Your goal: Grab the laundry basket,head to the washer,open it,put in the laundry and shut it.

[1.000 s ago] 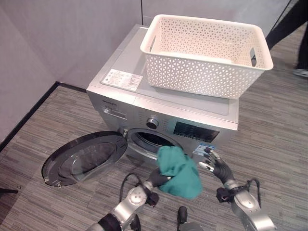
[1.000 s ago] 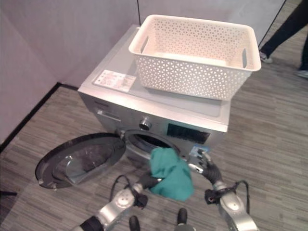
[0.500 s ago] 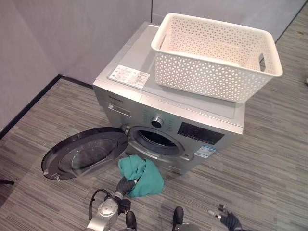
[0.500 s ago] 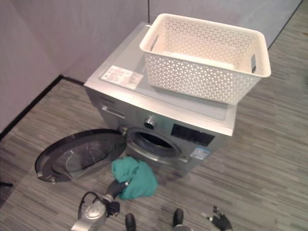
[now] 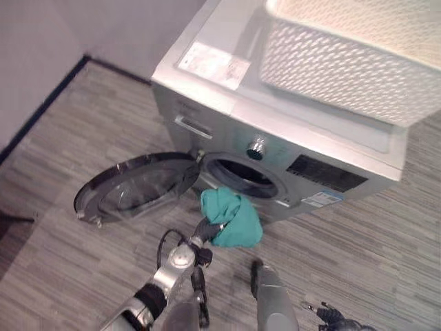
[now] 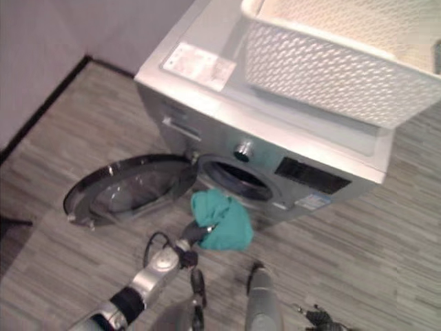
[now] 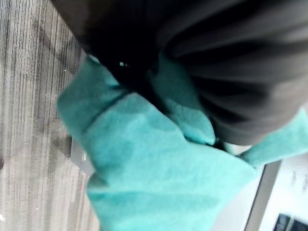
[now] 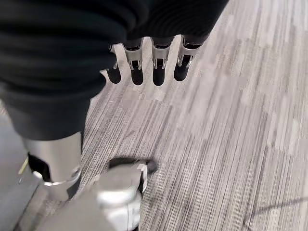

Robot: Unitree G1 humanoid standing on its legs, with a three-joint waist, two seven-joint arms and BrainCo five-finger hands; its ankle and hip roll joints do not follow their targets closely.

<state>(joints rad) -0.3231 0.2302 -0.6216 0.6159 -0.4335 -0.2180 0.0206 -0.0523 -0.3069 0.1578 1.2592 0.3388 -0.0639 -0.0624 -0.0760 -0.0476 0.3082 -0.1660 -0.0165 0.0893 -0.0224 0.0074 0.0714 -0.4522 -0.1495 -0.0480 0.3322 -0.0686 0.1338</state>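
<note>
A teal cloth (image 5: 233, 219) hangs bunched in my left hand (image 5: 205, 229), just off the floor and right in front of the washer's round drum opening (image 5: 242, 177). In the left wrist view the cloth (image 7: 159, 178) bulges out from under the hand's dark cover (image 7: 226, 72). The silver washer (image 5: 227, 117) has its door (image 5: 134, 187) swung wide open to the left. On top of the washer stands the white lattice laundry basket (image 5: 344, 69). My right hand (image 5: 329, 316) hangs low at the right, its fingers (image 8: 154, 67) straight over bare floor.
A grey wall with a dark baseboard (image 5: 41, 103) runs along the left, close behind the open door. The washer's dial (image 5: 257, 147) and dark display sit above the opening. Grey plank floor (image 8: 231, 144) spreads to the right of the washer.
The camera has tipped down and come closer to the washer. My left hand has moved the teal cloth sideways and slightly down in front of the drum opening. The right hand, raised by the cloth a second ago, has dropped low.
</note>
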